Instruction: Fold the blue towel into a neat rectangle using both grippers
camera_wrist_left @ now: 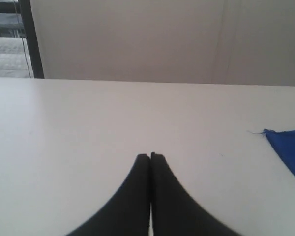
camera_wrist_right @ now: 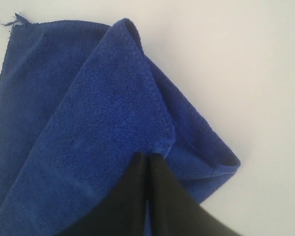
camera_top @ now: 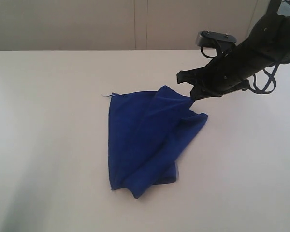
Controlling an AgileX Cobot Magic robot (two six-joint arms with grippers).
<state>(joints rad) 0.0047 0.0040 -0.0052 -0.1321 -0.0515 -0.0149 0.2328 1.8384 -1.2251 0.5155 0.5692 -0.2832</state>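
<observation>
Plain deep blue on the towel [camera_top: 142, 140]. Pale white on the table [camera_top: 43, 145]. Black on the left gripper [camera_wrist_left: 150, 157] and the right gripper [camera_wrist_right: 148, 156].

- Desk [camera_top: 48, 145]: white, matte, flat top, one faint speck left of centre.
- Wall [camera_top: 63, 24]: pale beige panels, vertical seams, behind the desk.
- Post [camera_wrist_left: 32, 39]: dark, upright, beside the wall.

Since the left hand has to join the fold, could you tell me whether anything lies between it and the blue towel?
Nothing visible does: only bare table lies between the shut left hand and a corner of the blue towel. The right hand grips the towel's edge.
</observation>
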